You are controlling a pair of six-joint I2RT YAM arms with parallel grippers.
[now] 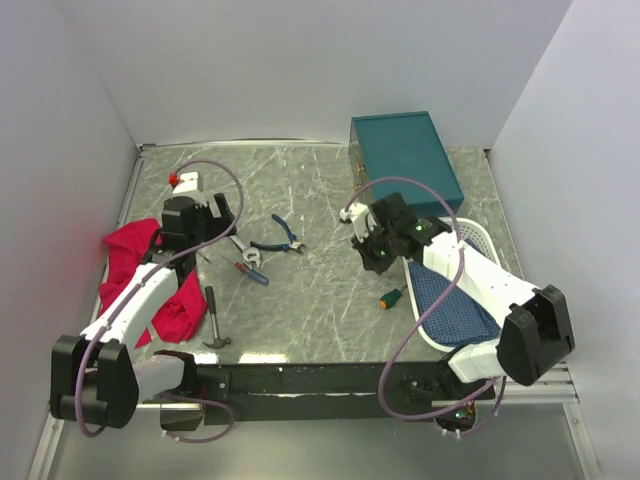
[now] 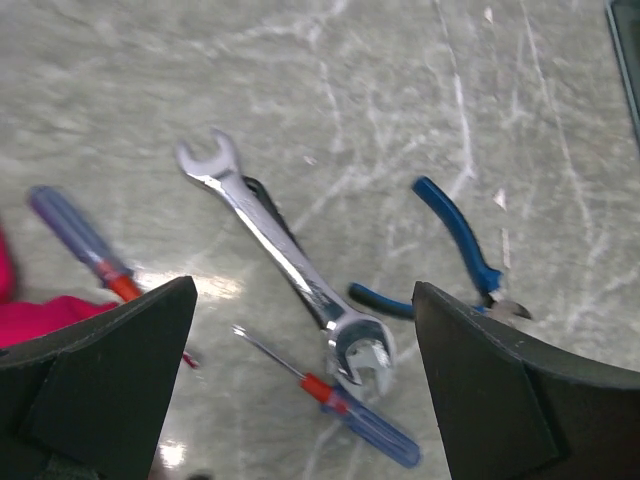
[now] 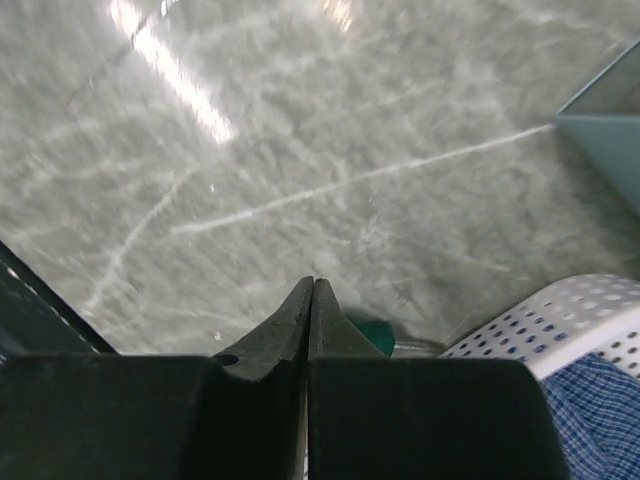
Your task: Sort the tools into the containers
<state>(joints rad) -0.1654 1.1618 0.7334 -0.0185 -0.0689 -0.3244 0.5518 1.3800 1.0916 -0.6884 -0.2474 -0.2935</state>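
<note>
- Tools lie spread over the grey marbled table [image 1: 320, 200]; every one I can see is on its surface.
- My left gripper [image 2: 300, 295] hangs above the table, its two fingers spread wide and holding nothing.
- Under that gap lies the silver wrench [image 2: 290, 260], slanting, with one open end far from me and the other near.
- The near end of the wrench meets the red-and-blue screwdriver [image 2: 375, 435] at its red collar. I cannot tell whether they touch or overlap.
- The blue-handled pliers [image 2: 455, 235] lie just right of the wrench, handles spread.
- A second screwdriver [image 2: 80, 240], blurred and with a bluish handle, lies to the left by the edge of a red cloth [image 2: 40, 315].
- The hammer [image 1: 210, 310] lies near the front edge of the table, beside the cloth.
- My right gripper [image 3: 312, 290] has its fingers pressed flat together, with nothing between them.
- Just beneath those tips I see the green of the stubby screwdriver [image 1: 392, 297], which lies on the table close beside the white basket [image 3: 560, 315].
- The basket sits at the right front, lined with blue checked fabric and partly under my right arm.
- The teal box [image 1: 405, 150] stands at the far side, lid down, well apart from the tools on the left.
</note>
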